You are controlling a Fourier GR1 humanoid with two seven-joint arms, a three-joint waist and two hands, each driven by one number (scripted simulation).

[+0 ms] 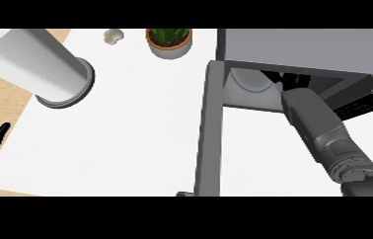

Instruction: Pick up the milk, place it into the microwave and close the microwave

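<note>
A: How far along does the robot look?

B: Fairly far, by the look of it. The microwave (pixel 299 48) stands at the upper right of the counter (pixel 131 134) with its door (pixel 209 129) swung wide open, seen edge-on as a long grey slab running toward the lower edge of the view. The right forearm reaches up into the cavity.

A: And the milk?

B: A pale, rounded shape sits just inside the opening, at the left of the cavity; that is the turntable plate, not the milk. The right hand (pixel 291 80) is deep in the shadow beside it, and only dark fingers show. Whether they are curled round the milk, spread, or already let go cannot be told from here.

A: So the pick-up is done?

B: It seems so, since nothing like a carton remains out on the counter. The placing looks to be in hand or just finishing. What is left is drawing the arm out and shutting the door.

A: The other arm?

B: Only a dark sliver of the left hand (pixel 4 132) shows at the left edge; its fingers cannot be read. A large white cylinder (pixel 44 67), a potted plant (pixel 169 41) and a small pale object (pixel 113 35) lie well apart from the microwave.
</note>
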